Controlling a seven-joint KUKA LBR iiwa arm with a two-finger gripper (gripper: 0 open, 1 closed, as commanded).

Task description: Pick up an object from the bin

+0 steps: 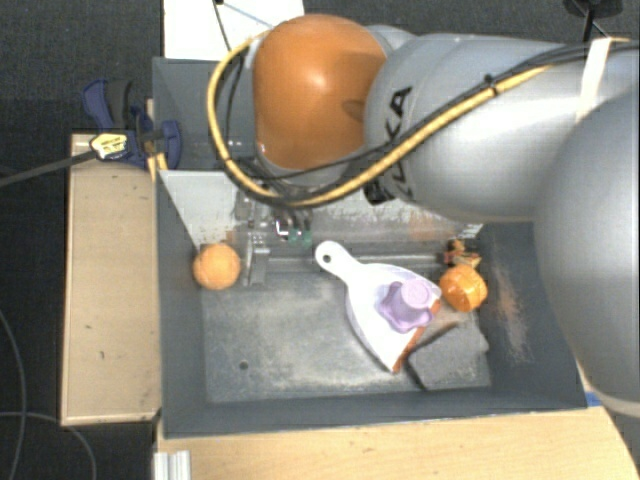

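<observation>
The arm (480,118) reaches in from the right, and its orange cover (310,88) hangs above the back of the grey metal bin (280,353). Below the cover the pincer (262,246) is low in the back left part of the bin, close to the back wall. The wrist above hides much of it, so I cannot tell how far open it is, and nothing can be seen in its hold.

The thing nearest to it is an orange ball (217,266), which lies on the bin floor near the left wall, just left of the pincer. Whether the two touch is not clear.

The other things lie well apart from the ball, in the right half of the bin. A white scoop (362,313) with a rounded handle points its handle up and left towards the pincer. A small purple piece (405,304) sits on the scoop's blade. A round orange toy (463,288) lies just right of the scoop. A dark grey block (447,358) lies in front of them, against the scoop's lower edge.
</observation>
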